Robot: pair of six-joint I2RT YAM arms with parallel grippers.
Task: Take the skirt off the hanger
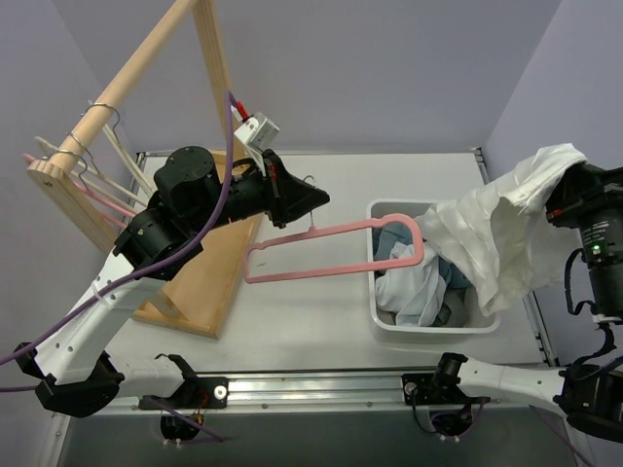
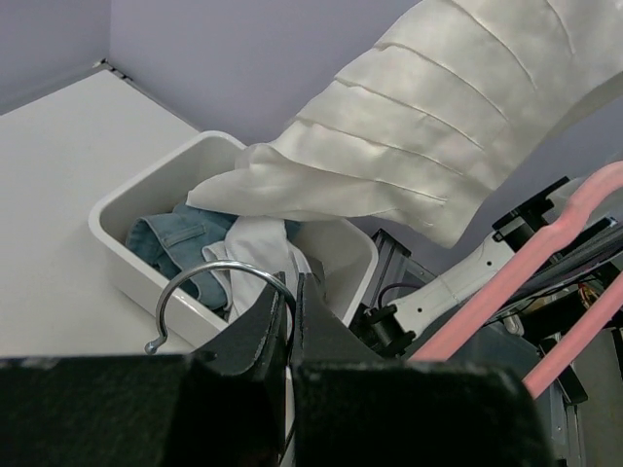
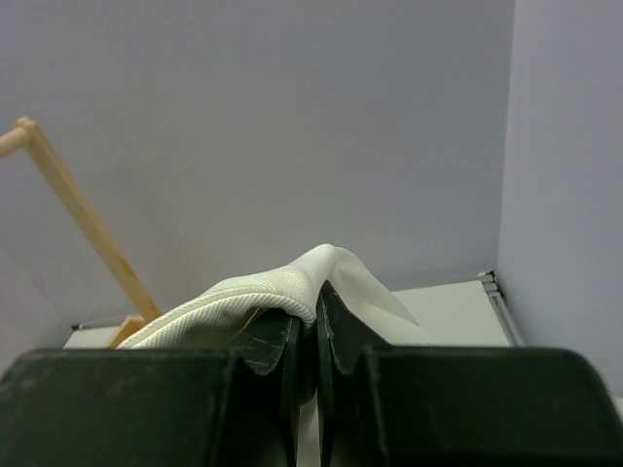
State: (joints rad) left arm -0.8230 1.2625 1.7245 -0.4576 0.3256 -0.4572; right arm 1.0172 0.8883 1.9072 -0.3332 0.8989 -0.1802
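The pink hanger (image 1: 331,233) is bare and held level over the table, its far end above the bin. My left gripper (image 1: 313,199) is shut on it at the base of the silver wire hook (image 2: 214,272); the pink arms also show in the left wrist view (image 2: 574,233). The pleated skirt (image 1: 496,233) looks cream-white here, not dark grey. It hangs from my right gripper (image 3: 316,311), which is shut on its ribbed edge (image 3: 243,302), raised at the right above the bin. Its pleats show in the left wrist view (image 2: 428,126). It is off the hanger.
A white bin (image 1: 389,321) at centre right holds a light blue denim garment (image 1: 394,238) and a white shirt (image 1: 414,292). A wooden rack (image 1: 204,282) stands at the left with cream hangers (image 1: 122,161) on its rail. The table's right edge is near the right arm.
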